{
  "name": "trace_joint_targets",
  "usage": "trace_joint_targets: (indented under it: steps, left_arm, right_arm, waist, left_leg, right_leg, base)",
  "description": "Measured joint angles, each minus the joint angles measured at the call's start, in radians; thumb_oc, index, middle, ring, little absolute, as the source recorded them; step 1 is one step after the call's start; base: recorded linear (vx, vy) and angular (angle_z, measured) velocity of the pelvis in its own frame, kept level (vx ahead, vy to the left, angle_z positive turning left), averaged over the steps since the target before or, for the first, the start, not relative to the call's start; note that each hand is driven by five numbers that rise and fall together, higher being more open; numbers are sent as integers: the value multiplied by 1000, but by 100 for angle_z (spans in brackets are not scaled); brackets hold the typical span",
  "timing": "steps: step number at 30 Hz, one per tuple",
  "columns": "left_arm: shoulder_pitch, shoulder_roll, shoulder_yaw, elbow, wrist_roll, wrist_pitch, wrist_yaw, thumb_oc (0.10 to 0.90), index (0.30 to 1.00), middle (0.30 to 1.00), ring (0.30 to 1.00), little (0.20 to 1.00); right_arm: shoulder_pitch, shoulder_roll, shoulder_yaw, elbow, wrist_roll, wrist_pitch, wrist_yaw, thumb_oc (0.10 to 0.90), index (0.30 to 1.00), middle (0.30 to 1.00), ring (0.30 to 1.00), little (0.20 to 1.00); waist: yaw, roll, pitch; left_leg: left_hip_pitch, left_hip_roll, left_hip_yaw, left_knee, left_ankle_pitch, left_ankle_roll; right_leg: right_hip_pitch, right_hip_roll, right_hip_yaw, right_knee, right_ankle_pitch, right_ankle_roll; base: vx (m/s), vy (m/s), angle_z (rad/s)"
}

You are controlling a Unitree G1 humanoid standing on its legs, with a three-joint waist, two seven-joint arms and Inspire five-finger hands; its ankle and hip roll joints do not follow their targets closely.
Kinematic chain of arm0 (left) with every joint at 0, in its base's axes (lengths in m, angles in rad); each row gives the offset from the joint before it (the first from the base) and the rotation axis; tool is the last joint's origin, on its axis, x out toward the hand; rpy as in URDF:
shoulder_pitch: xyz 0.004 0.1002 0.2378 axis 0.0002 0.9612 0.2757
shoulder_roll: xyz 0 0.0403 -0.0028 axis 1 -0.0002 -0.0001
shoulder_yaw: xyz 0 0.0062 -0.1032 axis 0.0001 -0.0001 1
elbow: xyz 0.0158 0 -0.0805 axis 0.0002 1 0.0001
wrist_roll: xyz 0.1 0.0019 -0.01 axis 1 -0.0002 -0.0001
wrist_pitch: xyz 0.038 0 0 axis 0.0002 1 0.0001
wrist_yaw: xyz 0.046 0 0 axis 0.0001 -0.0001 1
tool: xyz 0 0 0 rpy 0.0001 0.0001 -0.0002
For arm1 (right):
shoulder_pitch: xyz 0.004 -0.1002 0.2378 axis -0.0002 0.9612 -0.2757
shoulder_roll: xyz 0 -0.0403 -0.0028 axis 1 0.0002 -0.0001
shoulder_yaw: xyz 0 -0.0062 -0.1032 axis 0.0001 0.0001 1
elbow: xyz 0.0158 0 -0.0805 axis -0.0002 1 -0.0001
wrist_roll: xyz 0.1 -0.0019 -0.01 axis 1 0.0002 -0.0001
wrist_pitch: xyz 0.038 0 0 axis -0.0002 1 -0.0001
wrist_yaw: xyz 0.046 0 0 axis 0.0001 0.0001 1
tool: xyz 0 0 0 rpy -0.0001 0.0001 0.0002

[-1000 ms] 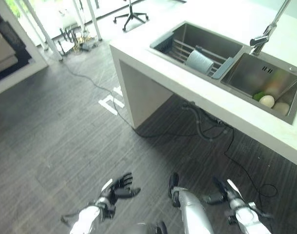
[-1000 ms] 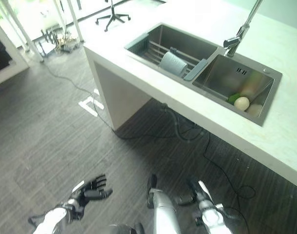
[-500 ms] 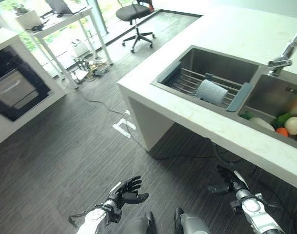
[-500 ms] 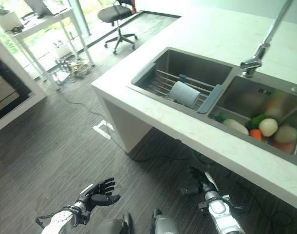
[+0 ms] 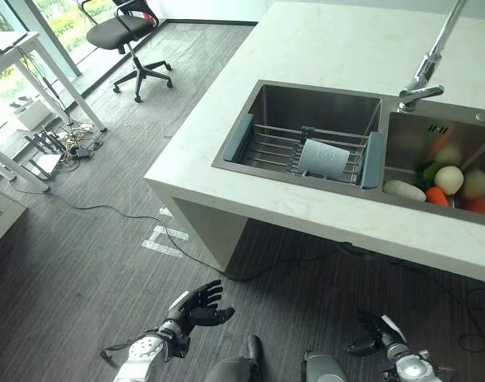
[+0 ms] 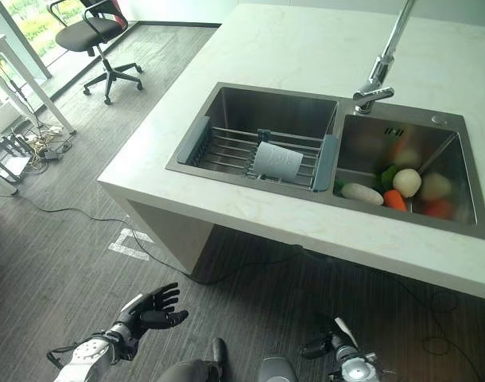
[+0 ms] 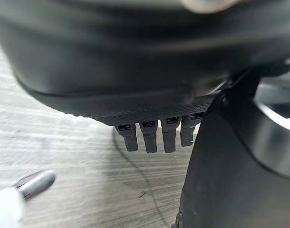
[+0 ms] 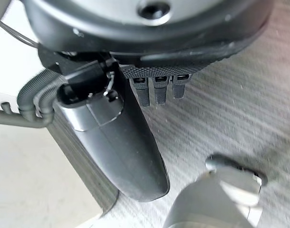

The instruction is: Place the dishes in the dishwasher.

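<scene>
A pale grey cup (image 5: 323,159) lies on its side on a wire rack (image 5: 270,145) in the left basin of the steel sink (image 5: 241,163). Both hands hang low over the dark floor, well short of the counter. My left hand (image 5: 196,306) has its fingers spread and relaxed, holding nothing. In the left wrist view its fingers (image 7: 154,135) point straight out over bare floor. My right hand (image 5: 378,334) is also empty, with its fingers (image 8: 157,88) straight in the right wrist view.
The white counter (image 5: 322,48) juts out ahead, with a tall faucet (image 5: 424,72) between the basins. The right basin holds several vegetables (image 5: 449,179). An office chair (image 5: 127,32) and a white table's legs (image 5: 60,79) stand at the far left.
The camera has swung, so the sink now sits more squarely ahead and the chair has moved left. Both hands stay low, open and empty.
</scene>
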Motion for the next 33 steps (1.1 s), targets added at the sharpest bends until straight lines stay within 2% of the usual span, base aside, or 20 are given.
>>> trace_joint_targets:
  steps: [4,7,8,9,10,11,12,13,14,15,17,20,22,26,28,30,33]
  left_arm:
    - [-4,-2,-22,24,1,-3,0,800,900,900,900,900]
    - [6,-2,-22,26,2,-2,12,800,900,900,900,900]
    - [8,-3,-21,31,2,-2,16,800,900,900,900,900]
    - [13,-3,-20,37,3,-1,19,800,900,900,900,900]
    - [11,-1,-17,54,3,-1,20,800,900,900,900,900]
    - [3,-2,-18,92,4,0,31,800,900,900,900,900]
    - [4,-10,-20,147,4,7,58,800,900,900,900,900]
    - [8,-11,-14,155,3,13,71,800,900,900,900,900]
    - [7,-14,-9,163,2,14,84,800,900,900,900,900]
    - [6,-19,4,194,2,20,102,800,900,900,900,900]
    - [32,-23,37,237,2,33,151,800,900,900,900,900]
    - [43,-23,111,297,-2,33,238,800,900,900,900,900]
    - [78,-24,143,299,-10,31,298,800,900,900,900,900]
    - [119,-14,244,259,-50,-32,373,800,900,900,900,900]
    - [128,27,307,214,-78,-99,416,800,900,900,900,900]
    - [120,58,329,190,-77,-136,446,800,900,900,900,900]
    - [113,137,372,70,-68,-162,496,800,900,900,900,900]
  right_arm:
    - [-51,33,-3,118,35,-21,9,800,900,900,900,900]
    - [-55,45,-18,143,78,-21,16,800,900,900,900,900]
    - [-55,49,-28,156,83,-21,17,800,900,900,900,900]
    - [-56,50,-29,157,90,-21,17,800,900,900,900,900]
    - [-54,51,-31,161,93,-24,16,800,900,900,900,900]
    - [-68,53,-32,174,111,-35,15,800,900,900,900,900]
    - [-85,53,-32,193,114,-38,17,800,900,900,900,900]
    - [-84,52,-32,197,115,-38,22,800,900,900,900,900]
    - [-84,51,-34,202,115,-39,30,800,900,900,900,900]
    - [-96,54,-47,231,117,-43,46,800,900,900,900,900]
    - [-92,47,-76,244,118,-43,50,800,900,900,900,900]
    - [-94,49,-96,325,118,-45,65,800,900,900,900,900]
    - [-95,41,-118,348,118,-41,75,800,900,900,900,900]
    - [-83,2,-187,415,157,-41,89,800,900,900,900,900]
    - [-78,-36,-209,469,202,-41,92,800,900,900,900,900]
    - [-71,-37,-228,506,233,-42,99,800,900,900,900,900]
    - [-51,-16,-229,553,273,-36,113,800,900,900,900,900]
  waist:
    - [1,-6,-2]
    - [2,-14,-3]
    - [2,-11,-4]
    - [5,-3,-5]
    - [10,-4,-4]
    - [10,-5,-2]
    - [-2,1,-4]
    - [1,-1,-6]
    - [2,-1,-6]
    - [3,-9,-8]
    - [10,-11,-10]
    - [35,-24,-18]
    - [36,-3,-29]
    - [56,50,-61]
    - [57,71,-67]
    - [57,78,-69]
    - [63,72,-69]
  left_leg:
    - [19,14,22,-5,-17,-5]
    - [25,23,47,-1,-30,-5]
    - [27,33,61,6,-44,-2]
    - [26,39,47,17,-67,2]
    - [25,32,25,32,-78,16]
    - [17,34,15,67,-100,23]
    - [20,46,45,83,-115,28]
    - [16,47,69,78,-117,24]
    - [17,45,77,76,-118,24]
    - [14,35,90,63,-118,23]
    - [8,30,115,75,-110,11]
    - [1,31,116,79,-113,4]
    - [1,53,111,81,-107,-22]
    - [12,92,87,51,-85,-57]
    - [23,97,79,31,-75,-69]
    - [26,100,76,28,-74,-70]
    - [44,104,73,15,-82,-74]
  right_leg:
    - [29,19,18,-62,33,1]
    - [32,28,22,-84,56,3]
    - [34,35,2,-95,81,6]
    - [37,47,-27,-104,117,3]
    - [28,55,-32,-83,136,12]
    - [-31,54,-40,24,137,23]
    - [-112,13,-88,151,141,59]
    - [-125,-14,-117,127,129,48]
    - [-124,-39,-138,68,129,56]
    - [-128,-91,-153,-6,138,71]
    - [-136,-156,-151,-43,142,80]
    - [-102,-170,-161,-84,159,75]
    - [-97,-155,-184,-85,207,65]
    - [-95,-111,-207,-65,168,26]
    - [-105,-107,-212,-29,137,14]
    - [-108,-105,-214,-14,124,12]
    - [-104,-100,-212,8,104,7]
  base:
    - [89,101,-23]
    - [78,121,-34]
    - [57,97,-52]
    - [39,70,-81]
    - [23,31,-99]
    - [41,-85,-111]
    - [62,-162,-90]
    - [62,-223,-65]
    - [42,-182,-45]
    - [34,-232,-37]
    - [46,-222,-33]
    - [38,-143,-4]
    - [48,-74,3]
    - [8,-2,6]
    - [-14,22,9]
    - [29,1,3]
    - [30,-21,0]
